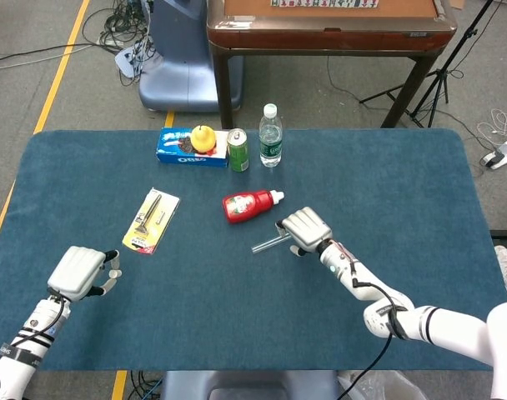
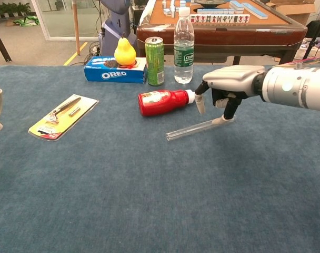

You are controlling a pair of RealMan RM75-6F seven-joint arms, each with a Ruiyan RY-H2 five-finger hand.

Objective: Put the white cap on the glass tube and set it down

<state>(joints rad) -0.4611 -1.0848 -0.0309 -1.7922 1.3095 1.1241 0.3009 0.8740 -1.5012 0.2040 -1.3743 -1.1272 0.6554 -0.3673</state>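
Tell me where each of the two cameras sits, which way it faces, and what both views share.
Head view: high above the near edge, looking steeply down on the blue table; shows both arms, left hand and right hand.
Chest view: lower, but still well above the table top, facing across toward the far edge; shows the right hand, only a sliver of the left.
Shared: glass tube, red bottle, Oreo box, right hand.

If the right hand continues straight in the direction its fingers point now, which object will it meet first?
Most likely the red ketchup bottle: the right hand hangs over the glass tube's far end, fingers pointing mostly level toward the bottle's cap, and one fingertip already seems to touch the tube. The red ketchup bottle lies just beyond.
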